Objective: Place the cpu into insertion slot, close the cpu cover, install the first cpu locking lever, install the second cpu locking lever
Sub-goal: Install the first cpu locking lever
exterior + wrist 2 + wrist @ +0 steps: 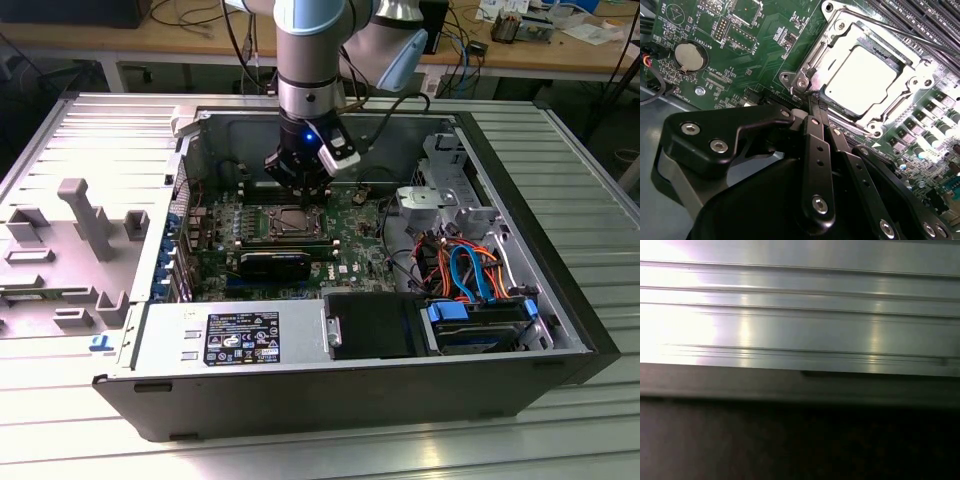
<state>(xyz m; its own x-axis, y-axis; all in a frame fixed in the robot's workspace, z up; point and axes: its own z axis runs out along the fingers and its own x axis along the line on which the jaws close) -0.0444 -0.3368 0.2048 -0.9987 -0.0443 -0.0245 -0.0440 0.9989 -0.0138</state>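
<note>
Resting on ribbed metal table (560, 200), open computer case (300, 385), end effector (816, 102) closed at cpu cover (910, 82).

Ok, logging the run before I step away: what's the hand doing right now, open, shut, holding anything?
Hand: shut, fingers pressed together, holding nothing, tips at the corner of the cpu cover.

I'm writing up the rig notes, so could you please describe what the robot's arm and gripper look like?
In the exterior view the arm is a silver-grey tube with pale blue joint caps. Black cables hang beside it, and a small blue light glows on its black wrist section. In the second wrist view the gripper is matte black, built from flat linkage bars joined by round silver screws, narrowing to slim fingertips.
</note>
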